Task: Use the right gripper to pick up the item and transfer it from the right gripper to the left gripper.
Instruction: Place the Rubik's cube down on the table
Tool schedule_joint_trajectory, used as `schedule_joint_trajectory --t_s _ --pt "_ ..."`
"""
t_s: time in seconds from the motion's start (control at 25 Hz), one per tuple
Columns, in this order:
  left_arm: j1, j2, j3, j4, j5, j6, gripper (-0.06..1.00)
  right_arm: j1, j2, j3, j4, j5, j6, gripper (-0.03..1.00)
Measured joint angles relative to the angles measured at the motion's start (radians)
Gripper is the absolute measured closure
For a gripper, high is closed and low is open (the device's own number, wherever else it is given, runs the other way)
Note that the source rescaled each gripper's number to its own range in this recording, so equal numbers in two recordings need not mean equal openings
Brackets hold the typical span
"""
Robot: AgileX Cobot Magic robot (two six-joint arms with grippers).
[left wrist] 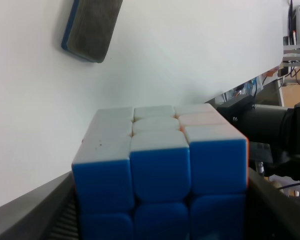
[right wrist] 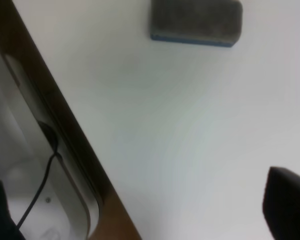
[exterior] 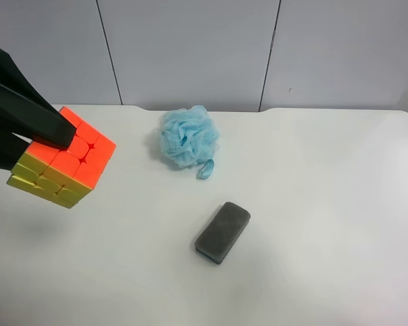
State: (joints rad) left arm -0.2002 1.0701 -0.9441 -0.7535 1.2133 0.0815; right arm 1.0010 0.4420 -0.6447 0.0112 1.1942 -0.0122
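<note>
Left gripper [left wrist: 160, 215] grips the cube [exterior: 64, 163] tight, up off the table [exterior: 313, 204]. Right gripper [right wrist: 287, 207] has no cube; wide open. Handover prob. done.

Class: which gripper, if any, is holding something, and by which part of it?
The left gripper holds the puzzle cube, clamped between its fingers on two opposite faces, one of them orange.

Bright, even overhead light, white table [exterior: 326, 217] slightly washed out, faint soft shadows beside the pad [exterior: 222, 232], puff [exterior: 188, 136] and cube [exterior: 68, 166], right wrist view blurred throughout, left wrist view clearer, cube's near face a little soft.
</note>
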Motion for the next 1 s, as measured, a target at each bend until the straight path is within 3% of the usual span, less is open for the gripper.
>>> schedule_joint_trajectory --t_s 0.32,1.0 --pt "0.000 0.000 0.000 0.000 0.000 0.006 0.93 0.000 -0.253 0.142 -0.005 -0.109 0.059 -0.03" --pt "0.000 0.000 0.000 0.000 0.000 0.011 0.93 -0.027 -0.294 0.150 -0.011 -0.125 0.066 -0.03"
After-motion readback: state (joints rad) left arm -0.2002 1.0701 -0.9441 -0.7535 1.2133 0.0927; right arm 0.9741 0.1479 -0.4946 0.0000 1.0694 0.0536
